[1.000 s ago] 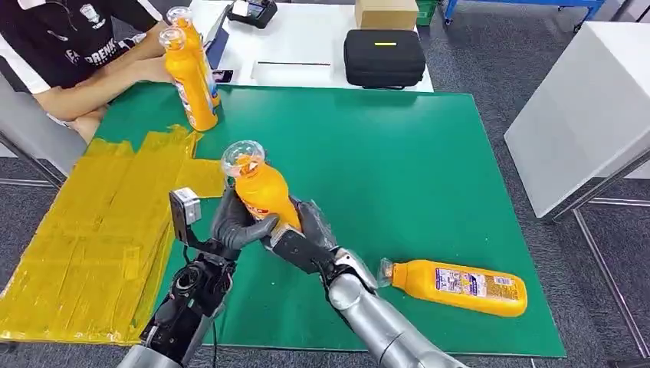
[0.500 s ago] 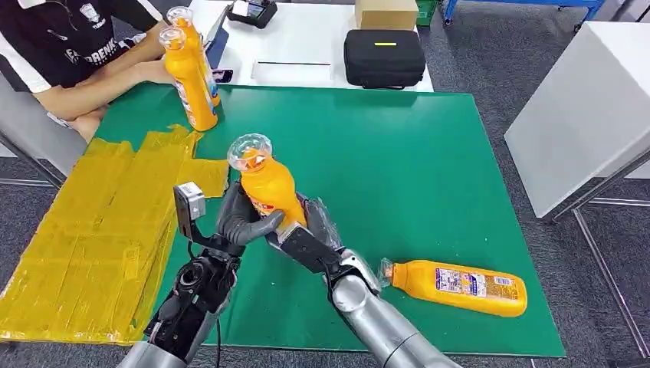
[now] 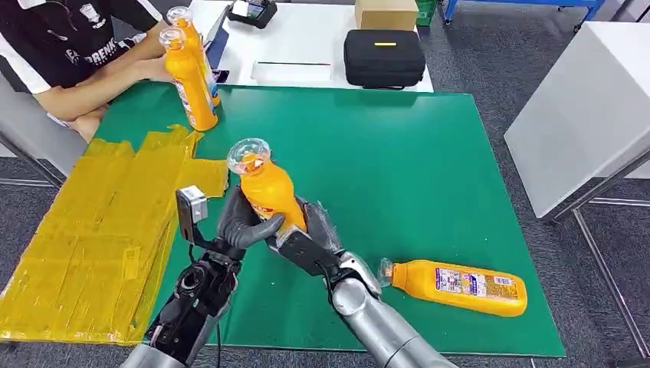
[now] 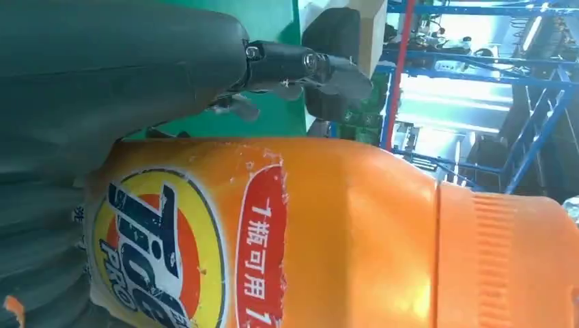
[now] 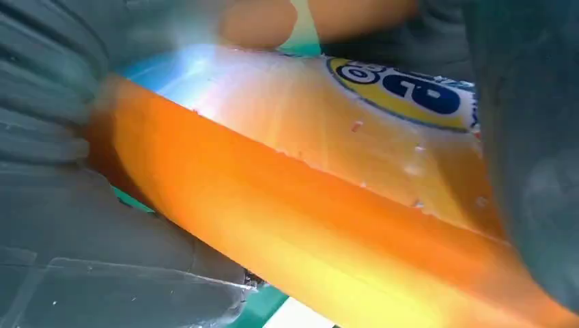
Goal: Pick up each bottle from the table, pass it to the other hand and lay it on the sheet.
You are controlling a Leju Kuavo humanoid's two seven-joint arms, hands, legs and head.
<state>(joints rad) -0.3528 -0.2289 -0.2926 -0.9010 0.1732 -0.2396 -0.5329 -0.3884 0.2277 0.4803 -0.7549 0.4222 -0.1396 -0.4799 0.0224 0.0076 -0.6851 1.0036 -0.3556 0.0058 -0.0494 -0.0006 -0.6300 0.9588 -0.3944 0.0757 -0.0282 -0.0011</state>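
An orange bottle (image 3: pixel 264 188) with a clear cap stands tilted above the green mat (image 3: pixel 398 153), held from both sides. My left hand (image 3: pixel 241 222) wraps its lower body from the left, and my right hand (image 3: pixel 310 230) grips it from the right and below. Up close, the left wrist view has the bottle's label (image 4: pixel 205 246) beside my dark fingers (image 4: pixel 300 68). In the right wrist view the bottle's orange side (image 5: pixel 307 225) crosses between grey parts of my hand. A second orange bottle (image 3: pixel 456 286) lies on its side near the mat's front right. The yellow sheet (image 3: pixel 92 230) lies at the left.
Two more orange bottles (image 3: pixel 188 69) stand at the mat's far left corner, beside a seated person's arm (image 3: pixel 92 92). A black case (image 3: pixel 383 57) and a cardboard box (image 3: pixel 385 13) sit on the white table behind. A white table (image 3: pixel 590 107) stands to the right.
The held bottle and both hands have shifted slightly right. Both hands stay around it.
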